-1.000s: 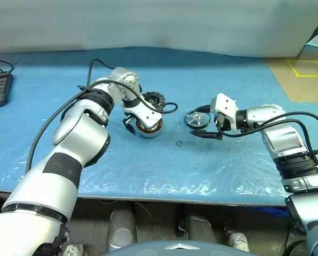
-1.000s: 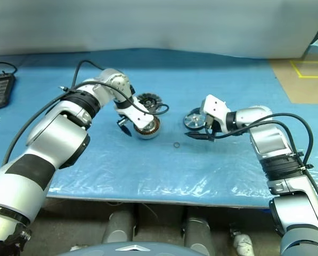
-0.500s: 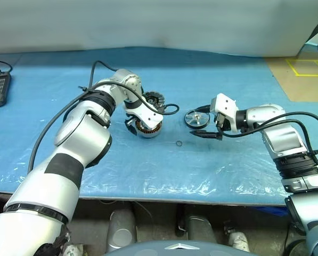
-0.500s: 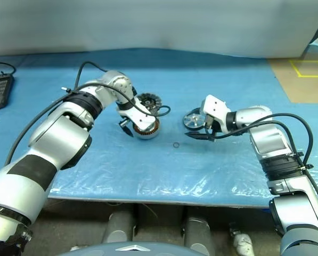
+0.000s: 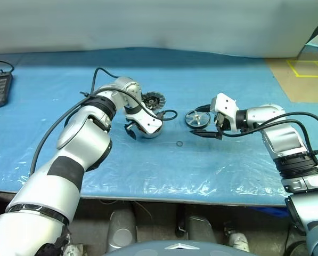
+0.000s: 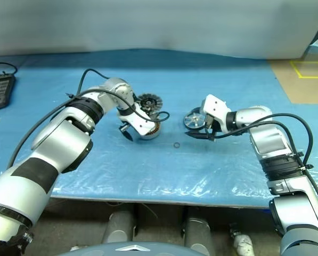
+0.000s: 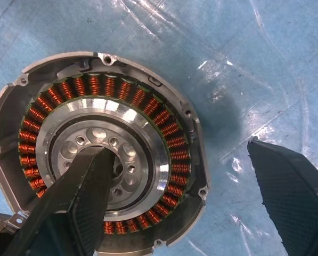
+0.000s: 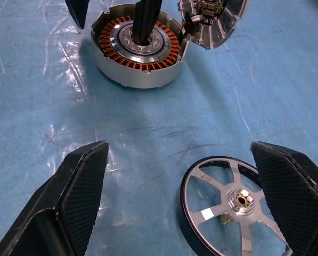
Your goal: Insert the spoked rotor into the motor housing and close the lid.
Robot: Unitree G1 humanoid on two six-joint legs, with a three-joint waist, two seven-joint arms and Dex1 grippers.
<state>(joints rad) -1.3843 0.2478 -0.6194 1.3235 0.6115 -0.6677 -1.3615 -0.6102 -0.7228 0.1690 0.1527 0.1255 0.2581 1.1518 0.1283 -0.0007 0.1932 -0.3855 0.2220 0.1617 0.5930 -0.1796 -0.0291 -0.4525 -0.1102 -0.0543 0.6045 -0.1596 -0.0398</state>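
blue-sheeted bench. left tool straddles motor housing wall, not clamped; right tool wide over spoked rotor. lid behind housing. next: steady housing, grasp rotor.

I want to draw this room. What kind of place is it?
Probably a workshop or robot test lab. A work table is covered in blue plastic sheeting, motor parts lie on it, like the motor housing with copper windings and the spoked rotor, and yellow tape marks a tan area at the back right.
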